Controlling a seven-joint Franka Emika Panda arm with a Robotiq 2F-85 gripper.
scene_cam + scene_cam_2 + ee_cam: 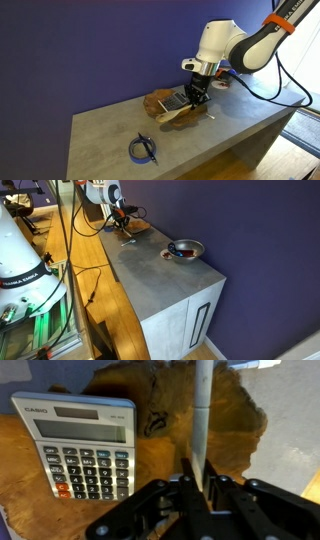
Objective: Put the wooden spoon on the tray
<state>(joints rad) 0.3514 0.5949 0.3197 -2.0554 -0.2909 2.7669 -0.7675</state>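
My gripper [200,468] is shut on the thin handle of the pale wooden spoon [203,410], which runs straight up the wrist view. Under it lies the glossy reddish-brown, wavy-edged tray [165,405]. In both exterior views the gripper [195,97] [120,217] points down over the near edge of the tray [158,103] [137,225]. The spoon [208,114] slants down from the jaws toward the table. Its bowl end shows in the first exterior view.
A grey Casio calculator [85,445] lies on the left part of the tray. A roll of blue tape with a black pen across it lies on the grey table top [110,125]. A small round grey bowl [186,250] stands farther along the table. A purple wall is behind.
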